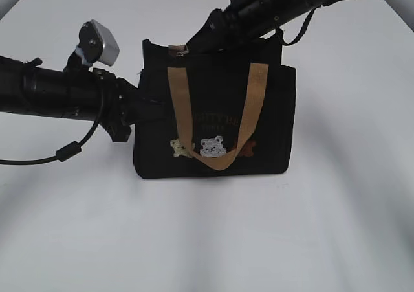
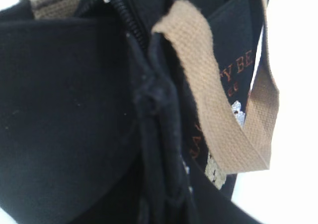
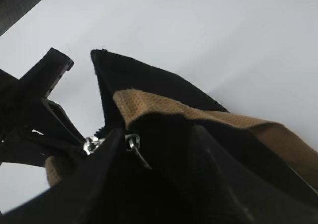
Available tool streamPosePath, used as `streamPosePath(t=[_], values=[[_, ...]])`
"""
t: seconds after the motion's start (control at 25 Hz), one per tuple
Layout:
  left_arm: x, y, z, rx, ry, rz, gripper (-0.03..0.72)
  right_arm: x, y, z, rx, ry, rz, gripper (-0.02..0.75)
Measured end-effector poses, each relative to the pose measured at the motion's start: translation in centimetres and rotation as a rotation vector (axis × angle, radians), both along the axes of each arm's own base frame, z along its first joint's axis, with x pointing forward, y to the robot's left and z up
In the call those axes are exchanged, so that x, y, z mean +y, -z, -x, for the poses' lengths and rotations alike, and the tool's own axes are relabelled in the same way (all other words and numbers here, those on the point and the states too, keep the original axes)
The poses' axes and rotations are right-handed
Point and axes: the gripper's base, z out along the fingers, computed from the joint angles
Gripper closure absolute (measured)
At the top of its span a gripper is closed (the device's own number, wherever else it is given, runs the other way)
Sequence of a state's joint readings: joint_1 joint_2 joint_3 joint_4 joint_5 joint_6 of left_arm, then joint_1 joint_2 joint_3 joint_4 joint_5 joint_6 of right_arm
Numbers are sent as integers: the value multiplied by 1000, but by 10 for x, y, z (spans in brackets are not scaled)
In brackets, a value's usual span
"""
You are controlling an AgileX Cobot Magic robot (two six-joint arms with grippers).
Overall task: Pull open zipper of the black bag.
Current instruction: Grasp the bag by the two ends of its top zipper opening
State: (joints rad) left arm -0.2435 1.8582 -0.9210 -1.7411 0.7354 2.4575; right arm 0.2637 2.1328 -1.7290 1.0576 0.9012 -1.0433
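While the black bag stands upright on the white table, both arms are on it. Nearest the camera on the bag's front: tan front handle hanging down in a loop, its bottom just over the bear patches, faint tan lettering above them. At the bag's left side, the left gripper is pressed against the side panel, jaws nearly shut and apparently pinching a fold of black fabric; left wrist view is filled with bunched black cloth at a side seam, fingers themselves not clearly separable from the fabric. Same view shows the zipper teeth running up to a small silver piece near the bag's top.

Further back, at the bag's top left edge, the right gripper comes down from behind the bag. Right wrist view: dark fingers about half apart, the silver ring pull right at the left finger's tip, touching or just beside it; whether the ring is actually gripped, cannot tell. Rear handle lies over the top edge just behind the pull.
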Motion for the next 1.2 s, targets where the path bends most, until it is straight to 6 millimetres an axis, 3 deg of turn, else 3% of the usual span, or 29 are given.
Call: streamPosePath(t=[0.04,0.16,0.24,0.44,0.56,0.72,0.88,1.0,1.16,1.2], values=[[0,0,0,0,0,0,626,1,3,0,-1,-9,2,447],[0,0,0,0,-4,-4,626,6,2,0,-24,-13,-4,669],[0,0,-1,1,-8,-3,626,5,-5,-2,-49,16,-11,729],[1,0,-1,2,-16,-3,626,-19,-37,-7,-59,57,-32,738],[1,0,-1,2,-16,-4,626,-41,-42,-6,2,62,4,738],[1,0,-1,1,-17,-6,626,-75,-50,5,113,107,160,738],[1,1,-1,22,-31,4,626,-102,-76,20,136,227,296,738],[2,1,-2,103,-101,29,582,-95,-96,31,108,219,264,677],[7,-6,3,324,-252,53,286,-70,-105,45,134,143,233,386],[9,-10,7,398,-297,54,249,-68,-108,48,151,153,225,356]])
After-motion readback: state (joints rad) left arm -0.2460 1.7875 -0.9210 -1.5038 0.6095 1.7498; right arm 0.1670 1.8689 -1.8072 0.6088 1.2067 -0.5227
